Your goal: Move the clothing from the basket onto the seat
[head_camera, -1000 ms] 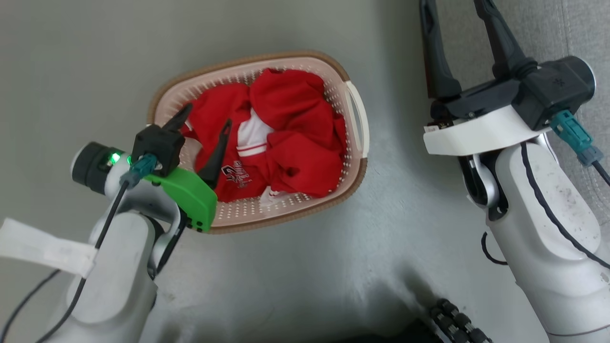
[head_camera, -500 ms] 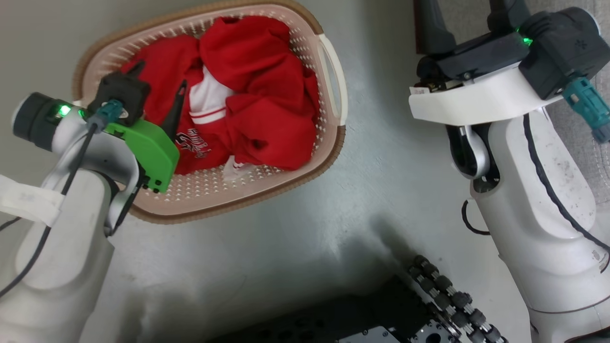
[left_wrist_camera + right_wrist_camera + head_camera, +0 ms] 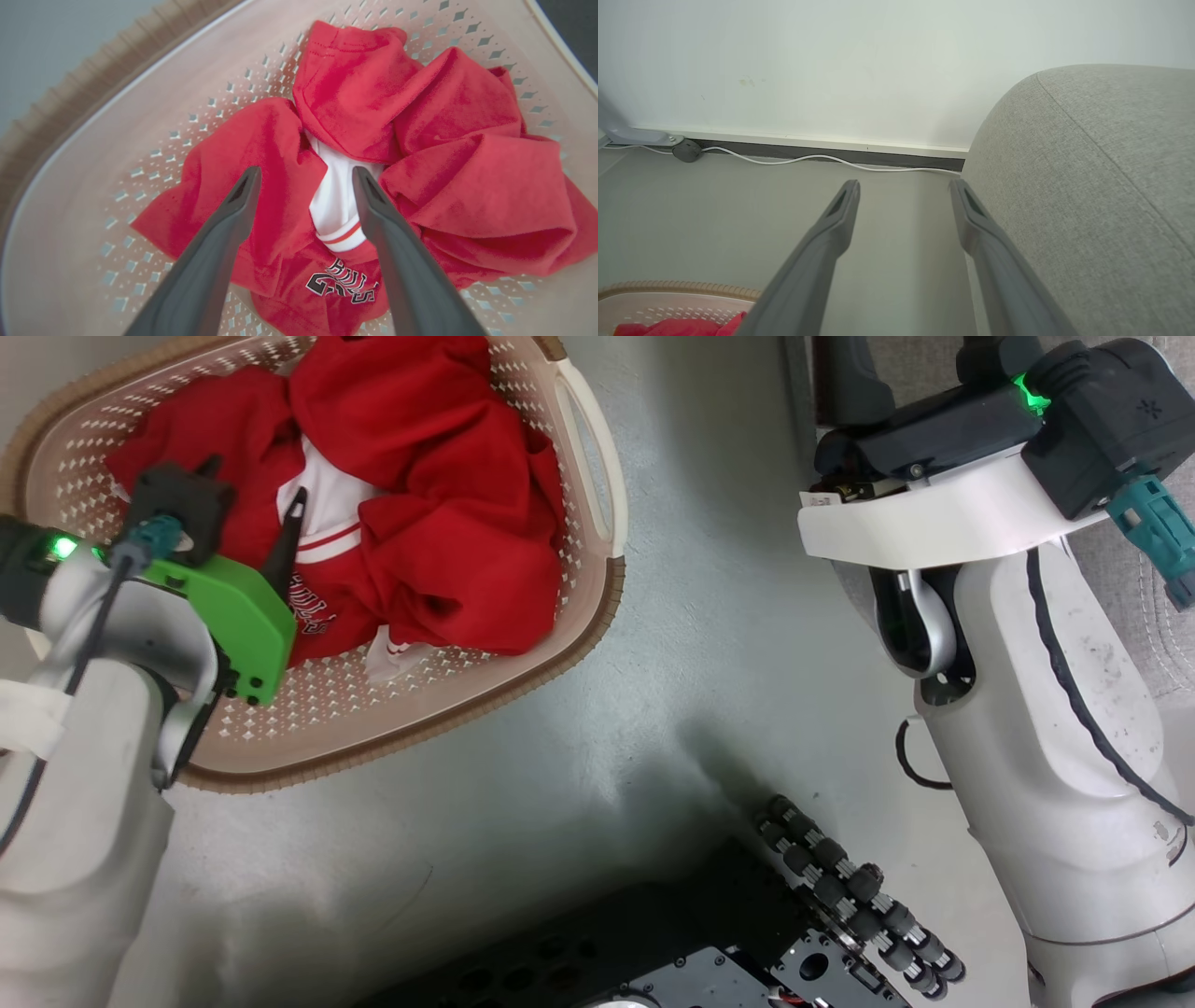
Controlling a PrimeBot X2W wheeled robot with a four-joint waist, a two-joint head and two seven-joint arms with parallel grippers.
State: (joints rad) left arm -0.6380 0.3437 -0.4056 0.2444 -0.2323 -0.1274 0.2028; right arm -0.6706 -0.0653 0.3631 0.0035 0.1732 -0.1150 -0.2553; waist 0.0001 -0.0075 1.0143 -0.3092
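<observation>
A smooth, pale grey-green floor (image 3: 653,644) spreads across the head view, with a soft sheen and a dark, blurred shadow (image 3: 709,756) on it. In the right wrist view a plain off-white wall (image 3: 878,70), faintly marked, meets the floor at a cream skirting board (image 3: 808,140) with a dark strip beneath. A thin white cable (image 3: 784,161) lies along the wall's foot. A large grey fabric-upholstered sofa (image 3: 1087,186), round-edged and seamed, stands near that wall.

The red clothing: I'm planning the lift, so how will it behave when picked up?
Probably floppy: the clothing lies crumpled in soft folds, so it should drape. Likely light, looking like thin fabric. Folds overlap in the basket, so one pinch may drag more along.
</observation>
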